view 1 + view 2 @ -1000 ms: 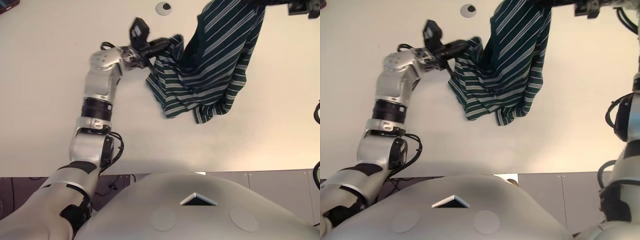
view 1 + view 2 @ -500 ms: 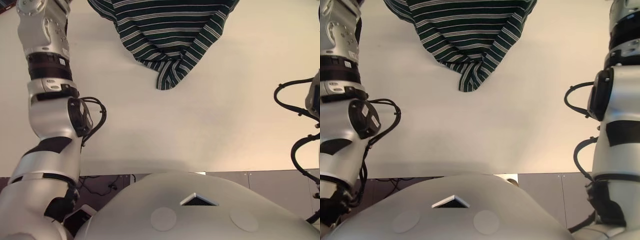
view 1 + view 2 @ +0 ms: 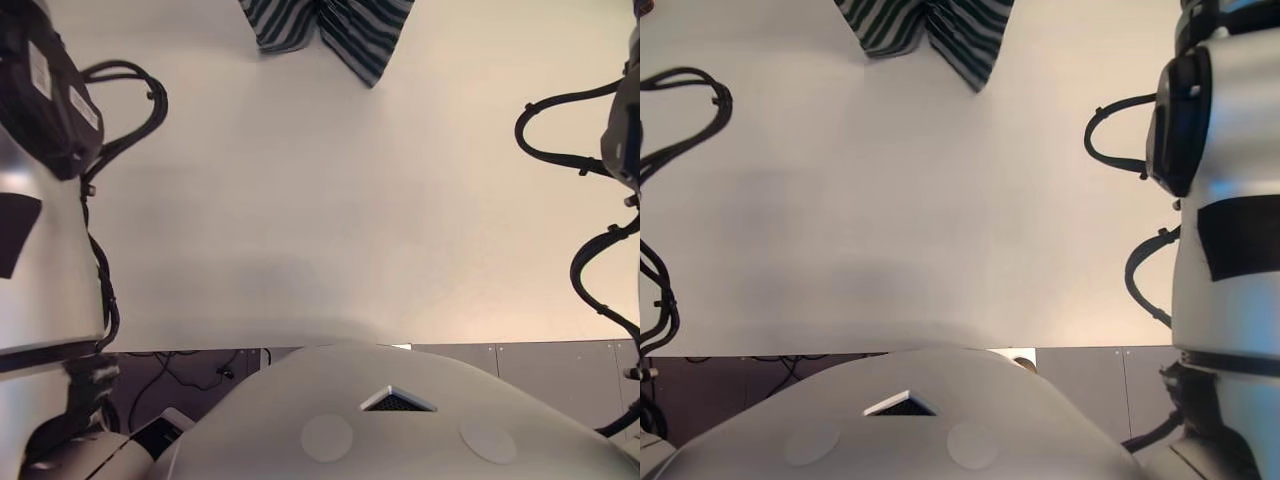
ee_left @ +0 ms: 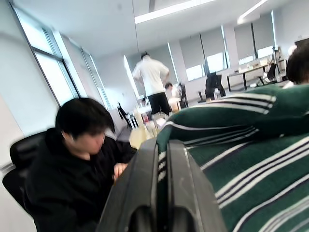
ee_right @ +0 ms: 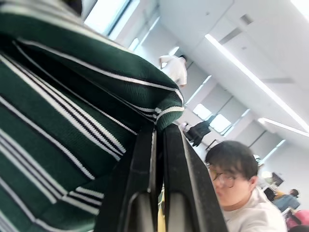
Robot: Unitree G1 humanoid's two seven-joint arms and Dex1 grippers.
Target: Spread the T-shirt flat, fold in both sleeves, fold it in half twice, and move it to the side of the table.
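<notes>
Green-striped knit T-shirt hangs over the far side of the smooth pale surface, lifted higher than before. Left wrist: left end effector clamped on fabric. Right wrist: right end effector clamped on the hem.

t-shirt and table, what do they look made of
T-shirt: looks like a soft knit, likely cotton or a blend; fine woven-in stripes, hangs in folds. Table: smooth matte pale top, probably laminate; no grain visible.
</notes>
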